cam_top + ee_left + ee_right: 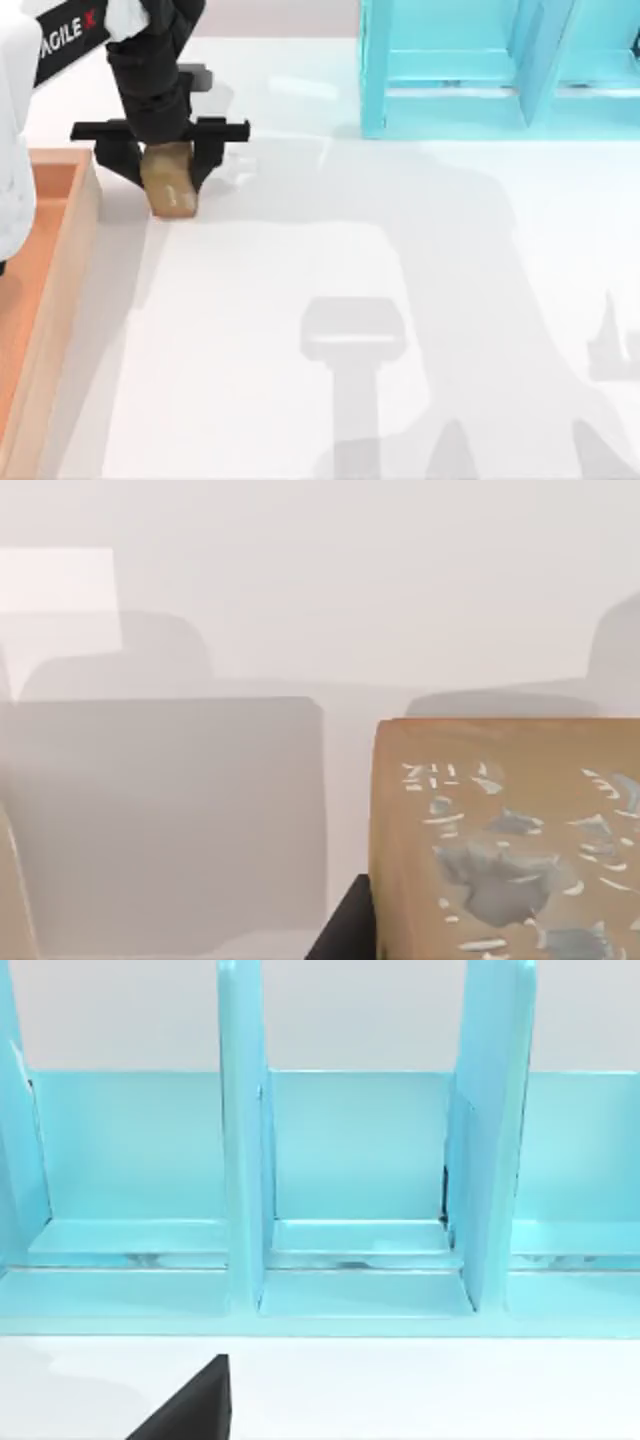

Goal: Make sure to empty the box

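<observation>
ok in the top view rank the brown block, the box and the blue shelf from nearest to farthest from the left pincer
1. Brown block: between the left pincer's fingers, just right of the box.
2. Box: at the table's left edge, its rim wall close beside the pincer.
3. Blue shelf: at the top right, well across the table.

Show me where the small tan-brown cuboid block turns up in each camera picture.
Top view: the small tan-brown cuboid block sits upper left between the left gripper's black fingers, just right of the wooden box.
Left wrist view: the block fills the lower right corner, close up.
Right wrist view: faces the turquoise-blue shelf frame.
Shared landmark: the white table.
</observation>
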Robot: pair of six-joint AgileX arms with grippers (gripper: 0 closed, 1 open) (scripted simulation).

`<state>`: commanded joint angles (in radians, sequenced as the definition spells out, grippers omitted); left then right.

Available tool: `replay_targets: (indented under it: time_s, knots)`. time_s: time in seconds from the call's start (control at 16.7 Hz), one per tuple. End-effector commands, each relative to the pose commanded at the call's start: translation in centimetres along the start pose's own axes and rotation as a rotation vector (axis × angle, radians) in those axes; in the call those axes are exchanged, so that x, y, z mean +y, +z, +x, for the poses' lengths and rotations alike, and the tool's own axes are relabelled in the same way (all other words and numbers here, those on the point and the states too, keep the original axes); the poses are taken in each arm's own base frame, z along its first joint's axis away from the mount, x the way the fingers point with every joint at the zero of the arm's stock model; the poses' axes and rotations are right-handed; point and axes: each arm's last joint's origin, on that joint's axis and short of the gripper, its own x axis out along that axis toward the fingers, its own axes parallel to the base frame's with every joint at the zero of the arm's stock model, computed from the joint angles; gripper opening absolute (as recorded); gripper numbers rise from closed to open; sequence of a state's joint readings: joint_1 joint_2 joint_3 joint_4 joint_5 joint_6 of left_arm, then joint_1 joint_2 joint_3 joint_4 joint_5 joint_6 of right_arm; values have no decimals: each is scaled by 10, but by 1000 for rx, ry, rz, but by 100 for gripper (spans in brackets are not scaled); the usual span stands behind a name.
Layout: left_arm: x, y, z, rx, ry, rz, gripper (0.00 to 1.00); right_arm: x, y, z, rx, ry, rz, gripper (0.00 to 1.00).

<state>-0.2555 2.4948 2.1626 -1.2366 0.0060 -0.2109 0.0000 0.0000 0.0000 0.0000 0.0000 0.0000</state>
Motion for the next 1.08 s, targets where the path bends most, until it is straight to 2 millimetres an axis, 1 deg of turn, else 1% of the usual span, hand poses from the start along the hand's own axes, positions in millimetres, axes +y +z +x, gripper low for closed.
replay_targets:
  time_s: [0.36,0.42,0.96,1.08]
  knots:
    - [0,0,0,0,0,0,98,0,0,0,0,0,0,100]
    - [0,0,0,0,0,0,100,0,0,0,0,0,0,100]
    - [-2,0,0,-1,0,7,100,0,0,0,0,0,0,100]
    - [-16,1,-5,-20,5,67,100,0,0,0,0,0,0,100]
